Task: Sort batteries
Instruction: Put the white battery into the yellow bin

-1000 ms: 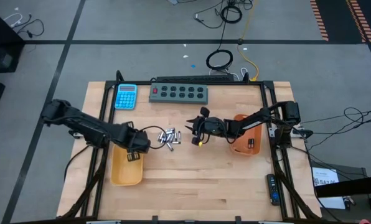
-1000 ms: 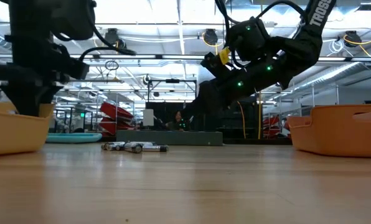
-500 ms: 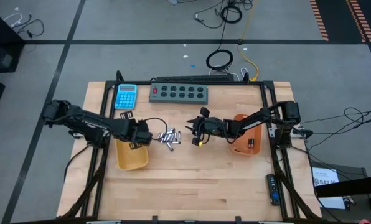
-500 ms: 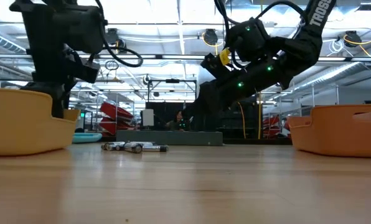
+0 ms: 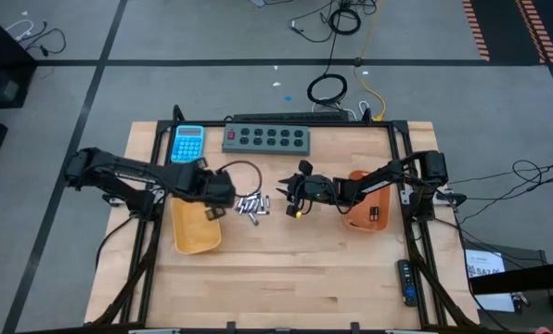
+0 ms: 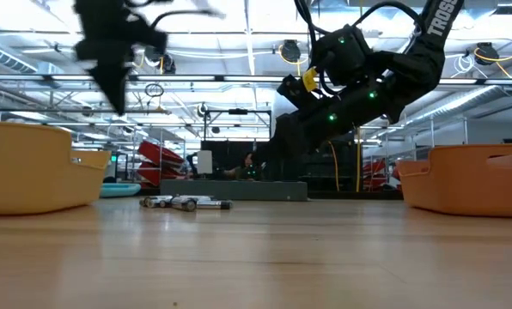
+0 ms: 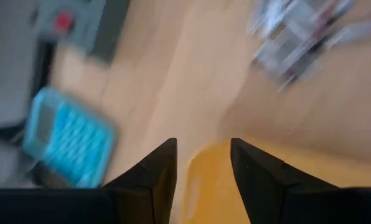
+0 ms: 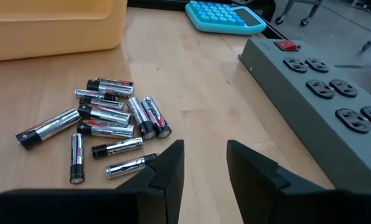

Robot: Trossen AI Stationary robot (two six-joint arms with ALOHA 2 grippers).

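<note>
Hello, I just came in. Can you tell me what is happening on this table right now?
A two-armed robot is sorting batteries, which lie in a loose pile mid-table between two orange trays. The left gripper hangs over the left tray, jaws apart and empty. The right gripper hovers beside the pile, also open and empty. A few dark items already sit in the right tray. A blue calculator and grey power strip lie behind.

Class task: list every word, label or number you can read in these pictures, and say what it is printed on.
"TROS": white letters on the right arm, cut off at the picture's edge.
Batteries: printed labels, too small to read.
Blue calculator: key markings unreadable.
</note>
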